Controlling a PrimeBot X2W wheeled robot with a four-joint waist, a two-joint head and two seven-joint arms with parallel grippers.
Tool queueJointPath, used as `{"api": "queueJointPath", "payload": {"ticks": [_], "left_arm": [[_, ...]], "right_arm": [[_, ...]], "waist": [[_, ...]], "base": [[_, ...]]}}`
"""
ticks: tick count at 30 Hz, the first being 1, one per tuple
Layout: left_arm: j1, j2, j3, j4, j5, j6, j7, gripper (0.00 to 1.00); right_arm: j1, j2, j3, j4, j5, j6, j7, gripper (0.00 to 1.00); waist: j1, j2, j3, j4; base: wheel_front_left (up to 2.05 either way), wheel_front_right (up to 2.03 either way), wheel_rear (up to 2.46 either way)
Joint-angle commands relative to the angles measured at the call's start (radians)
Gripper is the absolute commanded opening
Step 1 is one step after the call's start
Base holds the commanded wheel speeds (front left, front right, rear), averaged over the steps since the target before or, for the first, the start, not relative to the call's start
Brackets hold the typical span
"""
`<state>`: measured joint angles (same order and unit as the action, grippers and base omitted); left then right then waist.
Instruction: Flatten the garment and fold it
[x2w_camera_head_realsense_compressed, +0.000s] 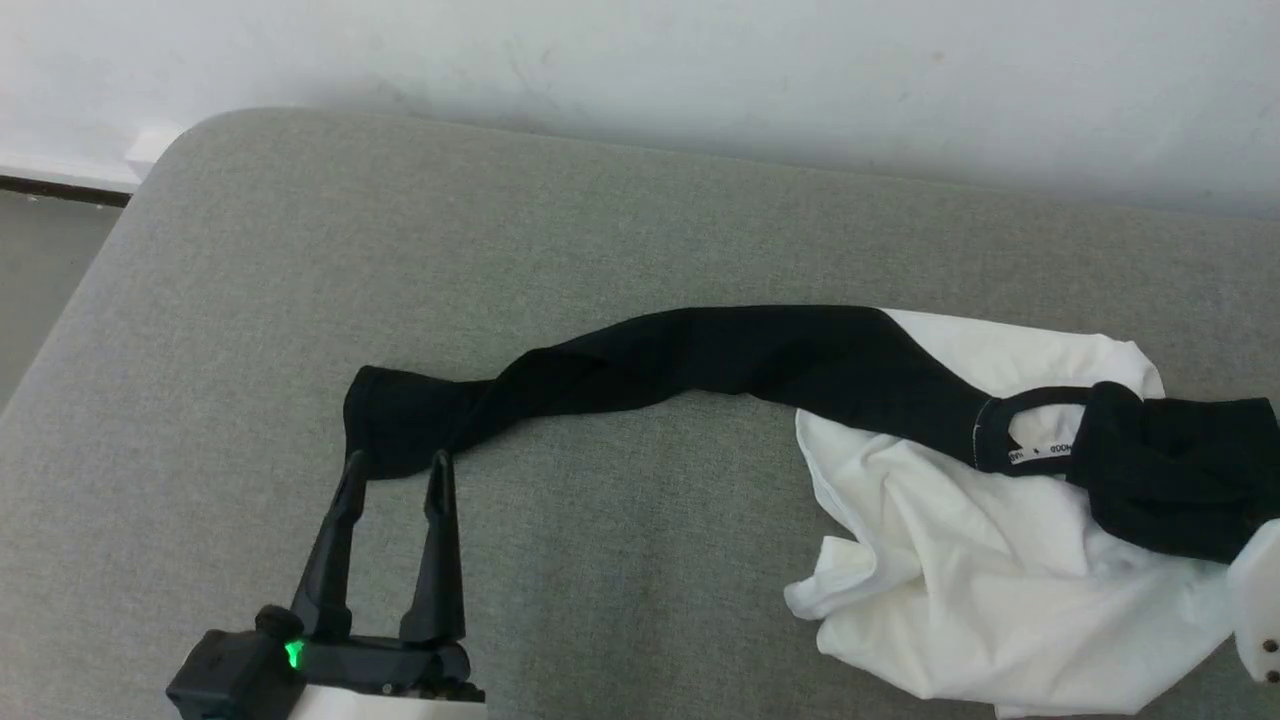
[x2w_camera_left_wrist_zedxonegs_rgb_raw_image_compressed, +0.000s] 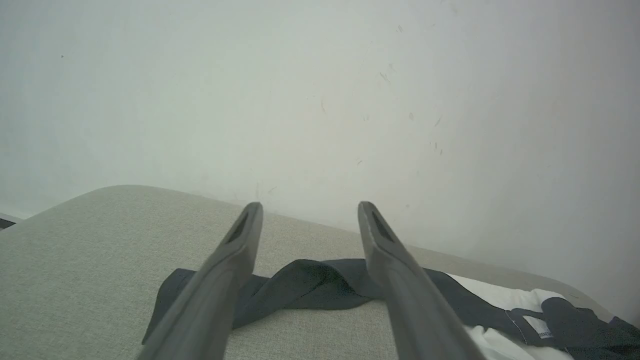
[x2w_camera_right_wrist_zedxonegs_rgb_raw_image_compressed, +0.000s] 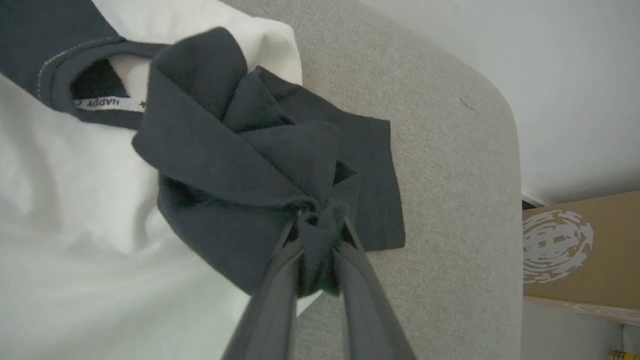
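Pinching a small wad of black sleeve (x2w_camera_right_wrist_zedxonegs_rgb_raw_image_compressed: 240, 165), the right hand (x2w_camera_right_wrist_zedxonegs_rgb_raw_image_compressed: 320, 224) could let the garment (x2w_camera_head_realsense_compressed: 950, 520) slip if tugged, while the left hand (x2w_camera_head_realsense_compressed: 397, 460) sits wide open lower left.

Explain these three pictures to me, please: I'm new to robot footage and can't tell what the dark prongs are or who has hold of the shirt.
The prongs are the fingers of a two-armed robot's grippers. The wide picture is from its head camera; the other two look along each wrist's fingers. On a grey cushion lies the garment, a white shirt with black sleeves. The left gripper hangs open over the end of the stretched-out sleeve, gripping nothing. The right gripper pinches the bunched sleeve beside the neckband.
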<state>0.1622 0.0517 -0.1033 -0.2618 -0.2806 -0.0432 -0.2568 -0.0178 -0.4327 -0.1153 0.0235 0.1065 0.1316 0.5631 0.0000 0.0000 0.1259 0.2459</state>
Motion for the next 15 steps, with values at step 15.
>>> {"api": "queueJointPath", "payload": {"ticks": [15], "left_arm": [[-0.009,-0.001,-0.003,-0.012,0.016,0.004,-0.005,1.0]], "right_arm": [[0.023,0.098,0.081,-0.365,0.166,-0.001,0.013,1.0]], "waist": [[0.0,0.0,0.009,-0.061]], "base": [[0.0,0.0,0.0]]}}
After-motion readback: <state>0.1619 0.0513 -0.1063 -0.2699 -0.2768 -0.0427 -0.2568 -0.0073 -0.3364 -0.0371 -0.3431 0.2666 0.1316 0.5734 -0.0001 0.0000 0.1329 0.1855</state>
